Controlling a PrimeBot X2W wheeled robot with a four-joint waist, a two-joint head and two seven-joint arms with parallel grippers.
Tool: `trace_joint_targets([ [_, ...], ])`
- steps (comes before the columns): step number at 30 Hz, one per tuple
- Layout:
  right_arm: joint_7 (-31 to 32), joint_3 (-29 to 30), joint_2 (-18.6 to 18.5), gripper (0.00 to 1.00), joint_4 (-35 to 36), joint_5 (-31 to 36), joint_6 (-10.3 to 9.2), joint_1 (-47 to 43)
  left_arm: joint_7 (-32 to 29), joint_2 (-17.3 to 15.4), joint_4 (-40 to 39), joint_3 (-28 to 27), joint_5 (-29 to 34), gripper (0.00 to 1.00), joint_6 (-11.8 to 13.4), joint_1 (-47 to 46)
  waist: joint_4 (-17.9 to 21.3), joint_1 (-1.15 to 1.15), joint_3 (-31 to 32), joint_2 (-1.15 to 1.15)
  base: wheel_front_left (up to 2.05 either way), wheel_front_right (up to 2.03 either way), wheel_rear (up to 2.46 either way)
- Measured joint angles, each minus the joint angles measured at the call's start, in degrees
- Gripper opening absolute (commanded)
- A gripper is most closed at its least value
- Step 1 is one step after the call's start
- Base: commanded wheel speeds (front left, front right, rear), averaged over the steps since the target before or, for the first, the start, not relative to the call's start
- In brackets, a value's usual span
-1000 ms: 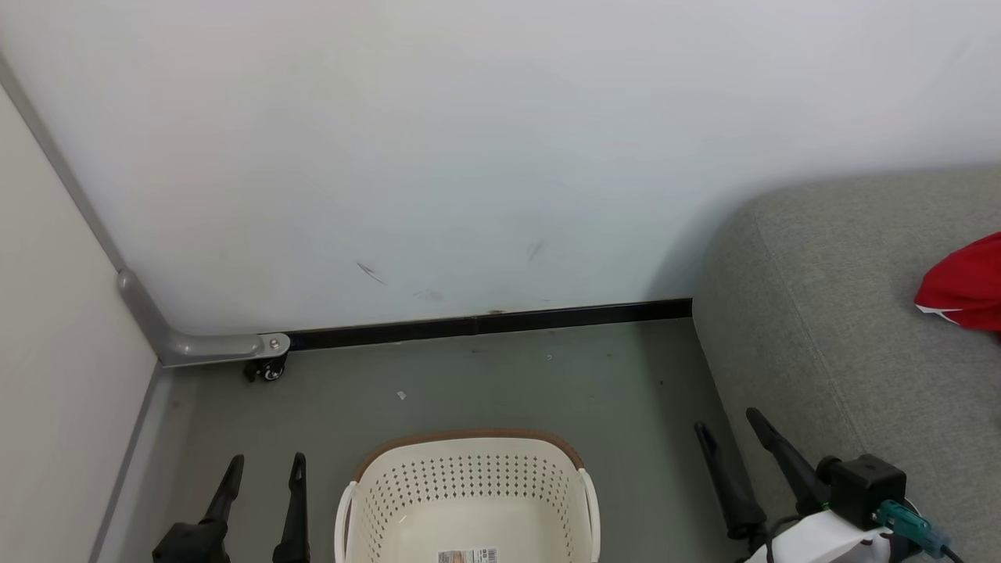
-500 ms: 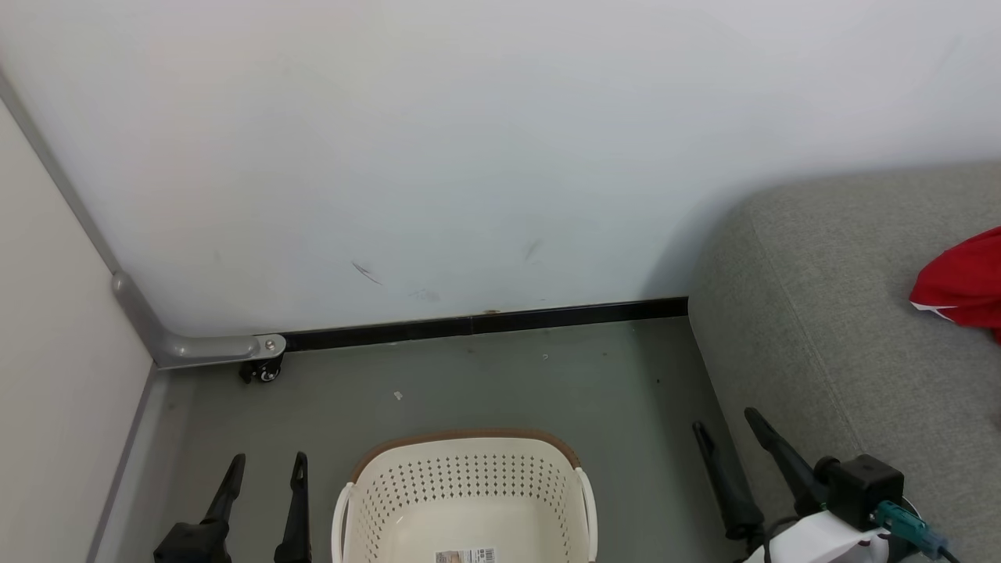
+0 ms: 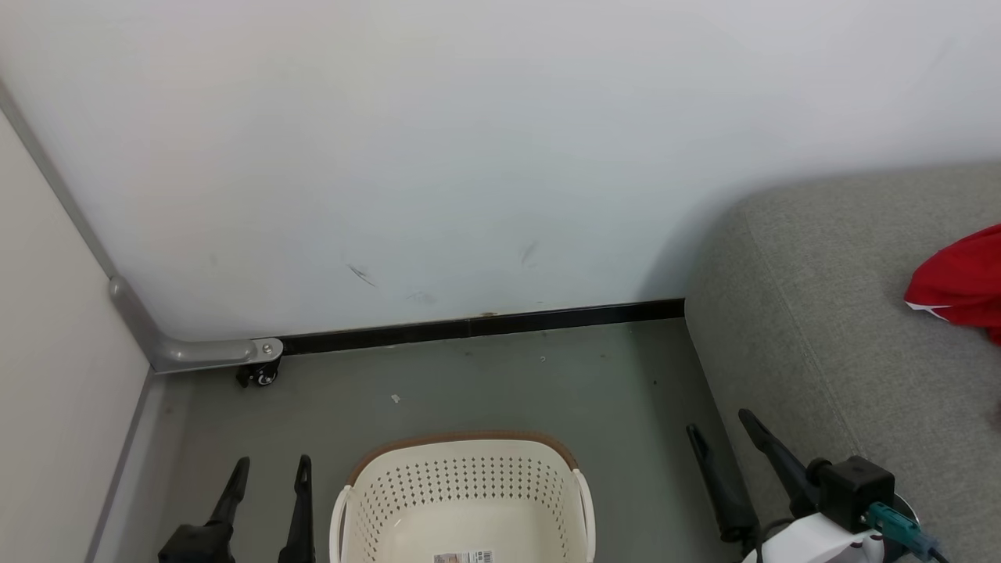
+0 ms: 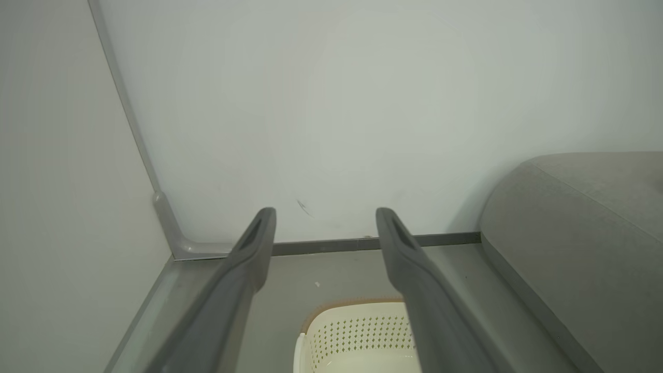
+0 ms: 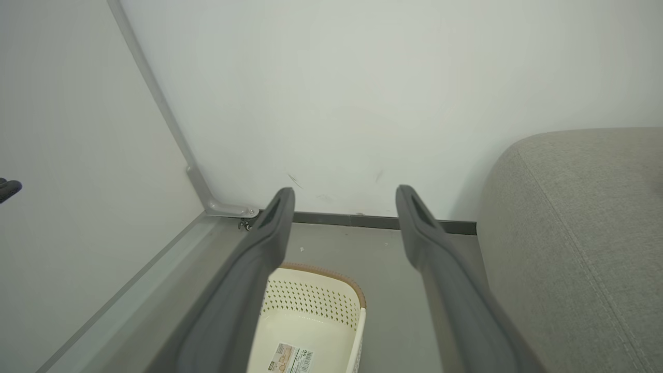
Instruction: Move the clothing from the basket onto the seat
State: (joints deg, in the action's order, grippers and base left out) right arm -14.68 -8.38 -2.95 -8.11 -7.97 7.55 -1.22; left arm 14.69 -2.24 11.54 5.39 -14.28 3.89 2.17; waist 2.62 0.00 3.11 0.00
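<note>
Where floor [image 3: 626, 407] separates basket [image 3: 467, 439] from seat [image 3: 844, 336] edge, clothing [image 3: 960, 283] on seat

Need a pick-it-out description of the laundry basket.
Start at the white wall with its black baseboard; on the grey floor before it, left of the grey seat, stands the basket. It alone is cream perforated plastic with a brown rim.
</note>
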Motion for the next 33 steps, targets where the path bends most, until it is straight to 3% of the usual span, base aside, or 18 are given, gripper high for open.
trace_joint_targets([
  [6,0.0,0.15,0.15,1.0,-0.01,0.4,0.0,-0.01,0.0,0.04,0.03,0.32,-3.22,1.0,-0.21,0.06,0.11,0.0,0.06,0.0,0.0,0.0,0.0],
  [22,0.0,0.42,0.38,1.0,0.11,0.41,0.0,-0.01,0.0,0.04,-1.24,-0.31,-6.42,1.0,-3.14,0.08,0.29,0.0,-0.36,0.0,0.0,0.0,0.0],
  [23,0.0,0.45,0.41,1.0,0.16,0.41,0.0,-0.01,0.0,0.01,-1.24,-0.23,-6.87,1.0,-4.43,0.08,0.34,0.0,-0.44,0.0,0.0,0.0,0.0],
  [33,0.0,0.77,0.43,1.0,0.22,0.42,0.0,0.0,0.0,0.05,-1.66,-0.91,-7.62,1.0,-5.66,0.08,0.59,0.0,-0.62,0.0,0.0,0.0,0.0],
])
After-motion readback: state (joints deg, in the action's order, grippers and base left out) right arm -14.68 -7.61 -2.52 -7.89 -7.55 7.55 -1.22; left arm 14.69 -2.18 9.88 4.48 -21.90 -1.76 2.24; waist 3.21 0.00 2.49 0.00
